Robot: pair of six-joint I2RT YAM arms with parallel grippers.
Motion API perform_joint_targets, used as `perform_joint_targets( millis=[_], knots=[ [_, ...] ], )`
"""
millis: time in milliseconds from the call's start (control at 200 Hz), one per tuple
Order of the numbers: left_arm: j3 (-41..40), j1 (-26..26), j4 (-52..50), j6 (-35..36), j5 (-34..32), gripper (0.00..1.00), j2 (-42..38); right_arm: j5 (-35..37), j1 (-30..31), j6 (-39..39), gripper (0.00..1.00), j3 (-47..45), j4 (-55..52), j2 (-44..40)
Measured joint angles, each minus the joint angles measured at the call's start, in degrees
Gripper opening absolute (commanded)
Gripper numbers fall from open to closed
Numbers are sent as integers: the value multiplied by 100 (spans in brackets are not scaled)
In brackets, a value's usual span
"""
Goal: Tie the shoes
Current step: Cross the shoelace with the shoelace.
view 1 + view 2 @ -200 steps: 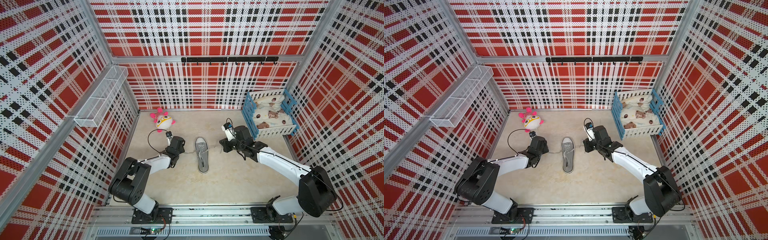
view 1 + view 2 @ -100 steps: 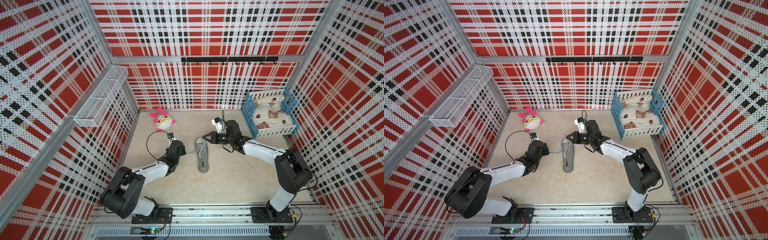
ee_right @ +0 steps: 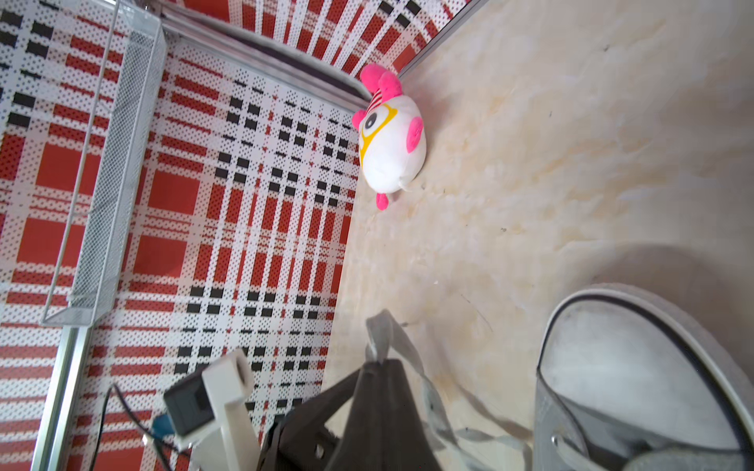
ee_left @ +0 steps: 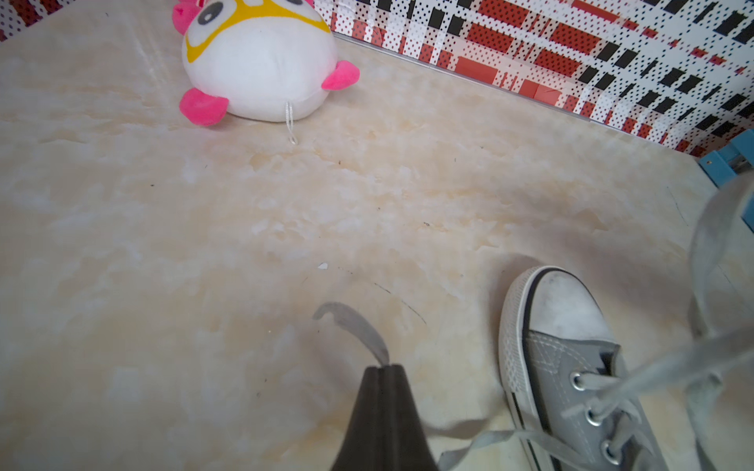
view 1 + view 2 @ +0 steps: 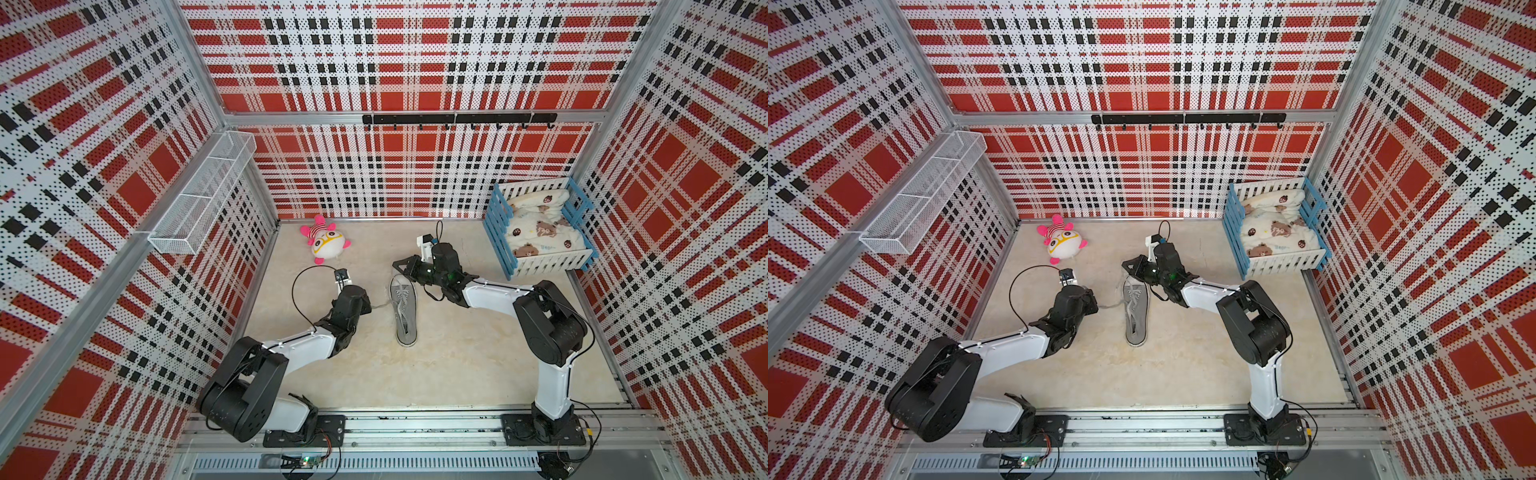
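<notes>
The grey shoe (image 5: 404, 316) (image 5: 1136, 316) lies mid-floor, its white toe cap (image 4: 559, 310) (image 3: 628, 359) pointing at the back wall. My left gripper (image 5: 370, 307) (image 5: 1098, 307) sits just left of it, shut on one pale grey lace. That lace's end (image 4: 351, 326) sticks out past the closed tips (image 4: 383, 369). My right gripper (image 5: 395, 264) (image 5: 1124, 264) hovers by the toe, on its far left side. It is shut on the other lace (image 3: 383, 330), which trails back to the eyelets.
A pink-and-white plush toy (image 5: 326, 243) (image 5: 1063, 243) (image 4: 261, 61) (image 3: 391, 151) lies near the back left corner. A blue-and-white crate (image 5: 540, 262) with a bear-print blanket stands at the back right. A wire basket (image 5: 203, 195) hangs on the left wall.
The right arm has swung left from the shoe's right side to the toe end, carrying its lace. The left gripper has barely moved.
</notes>
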Motion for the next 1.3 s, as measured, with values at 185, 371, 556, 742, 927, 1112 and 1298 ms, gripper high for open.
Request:
perform_joint_targets(
  millis=[185, 371, 556, 742, 927, 1112, 1298],
  knots=[
    [-28, -70, 87, -4, 107, 0, -22, 581, 101, -42, 0, 507, -127, 470],
    [-35, -98, 96, -2, 256, 0, -125, 761, 260, -404, 3, 791, -570, 782],
    [-59, -101, 129, 50, 315, 0, -435, 612, 328, -1021, 24, 831, -1113, 767],
    [-59, -105, 138, 138, 374, 0, -570, 232, 328, -1585, 47, 782, -1617, 544],
    [-57, -105, 133, 236, 463, 0, -581, -173, 319, -1971, 57, 608, -1825, 203],
    [160, -131, 79, 514, 581, 0, -616, -334, 177, -2424, 67, -20, -2092, -483],
    [975, -402, 59, 1060, 695, 0, -229, -59, -448, -2949, 75, -752, -2389, -1351]
  ],
)
